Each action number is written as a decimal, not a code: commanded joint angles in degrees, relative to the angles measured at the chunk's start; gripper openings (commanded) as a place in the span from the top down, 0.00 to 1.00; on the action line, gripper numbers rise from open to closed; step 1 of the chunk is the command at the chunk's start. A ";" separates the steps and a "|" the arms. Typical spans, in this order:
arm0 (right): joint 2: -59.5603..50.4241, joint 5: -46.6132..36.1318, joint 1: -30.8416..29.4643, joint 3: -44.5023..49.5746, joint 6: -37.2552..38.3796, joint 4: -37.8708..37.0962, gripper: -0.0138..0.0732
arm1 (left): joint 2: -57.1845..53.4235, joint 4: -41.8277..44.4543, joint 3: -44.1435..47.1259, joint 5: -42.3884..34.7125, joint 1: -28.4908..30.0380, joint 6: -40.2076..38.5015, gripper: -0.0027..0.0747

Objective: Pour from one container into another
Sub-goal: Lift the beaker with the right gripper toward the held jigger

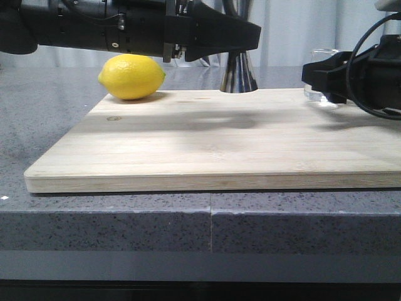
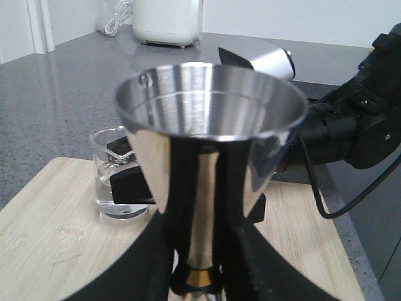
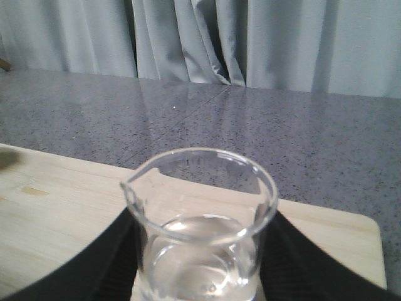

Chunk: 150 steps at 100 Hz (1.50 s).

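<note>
Gripping steel jigger (image 2: 210, 144) in left hand (image 2: 197, 263), right hand (image 3: 200, 276) clasping glass beaker (image 3: 200, 238), markings unreadable

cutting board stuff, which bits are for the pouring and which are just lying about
For the job:
glass beaker, liquid in it
steel jigger
left gripper around the jigger
right gripper around the beaker

Lying about:
lemon
cutting board, just the base
white appliance
</note>
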 commanded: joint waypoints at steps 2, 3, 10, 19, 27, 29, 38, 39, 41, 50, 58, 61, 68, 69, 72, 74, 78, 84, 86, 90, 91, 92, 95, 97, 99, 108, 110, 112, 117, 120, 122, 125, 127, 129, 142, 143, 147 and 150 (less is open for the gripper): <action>-3.71 -5.27 -0.46 -1.27 -0.43 -0.37 0.55 | -2.78 -4.97 -1.79 6.79 0.11 -0.33 0.89; -3.84 -5.14 -0.46 -1.27 -0.43 -0.37 0.55 | -2.78 -4.97 -1.79 6.79 0.11 -0.33 0.89; -5.24 -3.98 -0.46 -1.27 -0.43 -0.65 0.55 | -2.78 -4.97 -1.79 6.79 0.11 -0.33 0.89; -7.29 -1.81 -0.46 -1.27 -0.43 -1.32 0.55 | -2.78 -4.97 -1.79 6.79 0.11 -0.33 0.89; -9.22 0.23 -0.46 -1.27 -0.43 -1.32 0.55 | -2.78 -4.97 -1.79 6.79 0.11 -0.33 0.89; -9.66 0.69 -0.46 -1.27 -0.43 -1.43 0.55 | -2.78 -4.97 -1.79 6.79 0.11 -0.33 0.89; -11.39 1.80 -0.46 -1.40 -0.43 -1.94 0.55 | -2.78 -4.97 -1.79 6.79 0.11 -0.33 0.89; -11.65 1.97 -0.46 -1.40 -0.43 -2.08 0.55 | -2.78 -4.97 -1.79 6.79 0.11 -0.33 0.89; -12.11 2.43 -0.46 -1.53 -0.43 -2.22 0.55 | -2.78 -4.97 -1.79 6.79 0.11 -0.33 0.89; -14.12 4.81 -0.46 -2.34 -0.43 -4.07 0.55 | -2.78 -4.97 -1.79 6.79 0.11 -0.33 0.89; -15.89 7.57 -0.46 -3.25 -0.43 -5.27 0.55 | -2.78 -4.97 -1.79 6.90 0.11 -0.33 0.89; -16.52 8.71 -0.46 -3.85 -0.43 -5.40 0.55 | -2.78 -4.97 -1.79 6.90 0.11 -0.33 0.89; -18.07 10.95 -0.46 -4.82 -0.43 -5.78 0.55 | -2.78 -4.97 -1.79 6.90 0.11 -0.38 0.89; -18.38 11.32 -0.46 -5.04 -0.43 -5.78 0.55 | -2.78 -4.85 -1.79 6.90 0.11 -0.38 0.89; -18.92 12.00 -0.46 -5.21 -0.43 -6.13 0.55 | -2.78 -4.85 -1.79 6.90 0.11 -0.38 0.89; -19.38 12.78 -0.46 -5.70 -0.43 -6.40 0.55 | -2.78 -4.85 -1.79 6.90 0.11 -0.38 0.89; -20.10 13.80 -0.46 -6.27 -0.43 -6.71 0.55 | -2.78 -4.75 -1.79 6.90 0.11 -0.38 0.89; -20.91 14.97 -0.46 -7.02 -0.43 -7.32 0.55 | -2.78 -4.75 -1.79 6.90 0.11 -0.38 0.89; -21.04 15.58 -0.46 -7.31 -0.32 -7.48 0.55 | -2.78 -4.75 -1.79 6.90 0.11 -0.38 0.89; -21.38 16.53 -0.46 -7.88 -0.17 -8.05 0.55 | -2.78 -4.75 -1.79 6.90 0.11 -0.38 0.89; -21.49 16.69 -0.46 -7.89 -0.17 -8.27 0.55 | -2.78 -4.75 -1.79 6.90 0.11 -0.38 0.89; -21.49 16.84 -0.46 -8.00 0.00 -8.37 0.55 | -2.78 -4.75 -1.79 6.90 0.11 -0.38 0.89; -21.72 17.06 -0.46 -8.31 0.45 -8.87 0.55 | -2.78 -4.72 -1.79 6.90 0.11 -0.38 0.89; -21.87 17.29 -0.46 -8.63 0.71 -9.27 0.55 | -2.78 -4.72 -1.79 6.90 0.11 -0.38 0.89; -21.88 17.39 -0.33 -8.79 0.71 -9.42 0.55 | -2.78 -4.72 -1.79 6.90 0.11 -0.38 0.89; -22.21 19.10 0.56 -9.68 0.71 -9.42 0.55 | -2.78 -4.72 -1.79 6.90 0.11 -0.38 0.89; -22.33 19.40 0.82 -9.97 0.71 -9.57 0.55 | -2.78 -4.62 -1.79 6.90 0.11 -0.38 0.89; -22.33 19.89 1.08 -10.14 0.71 -9.58 0.55 | -2.78 -4.63 -1.79 6.90 0.11 -0.38 0.89; -22.41 20.39 1.67 -10.77 0.71 -9.68 0.55 | -2.78 -4.51 -1.79 6.90 0.11 -0.38 0.89; -22.41 20.77 1.86 -11.10 0.71 -9.73 0.55 | -2.78 -4.42 -1.79 6.90 0.11 -0.46 0.89; -22.41 20.90 2.19 -11.30 0.71 -9.84 0.55 | -2.78 -4.28 -1.79 6.90 0.11 -0.46 0.89; -22.41 21.22 2.49 -11.88 0.71 -10.14 0.55 | -2.78 -4.03 -1.79 6.90 0.11 -0.62 0.89; -22.41 21.65 2.64 -12.10 0.71 -10.58 0.55 | -2.78 -3.90 -1.79 6.90 0.11 -0.62 0.89; -22.41 22.11 2.98 -12.50 0.71 -11.02 0.55 | -2.78 -3.80 -1.79 6.90 0.11 -0.68 0.89; -22.45 24.97 4.77 -15.08 0.71 -12.61 0.55 | -2.78 -3.32 -1.79 6.90 0.11 -0.77 0.89; -22.57 25.15 4.91 -15.21 0.71 -12.61 0.55 | -2.78 -3.32 -1.79 6.90 0.11 -0.77 0.89; -22.67 25.92 5.42 -15.96 0.71 -12.61 0.55 | -2.78 -3.32 -1.79 6.90 0.11 -0.77 0.89; -22.79 26.53 5.73 -16.43 0.71 -12.65 0.55 | -2.78 -3.32 -1.79 6.90 0.11 -0.77 0.89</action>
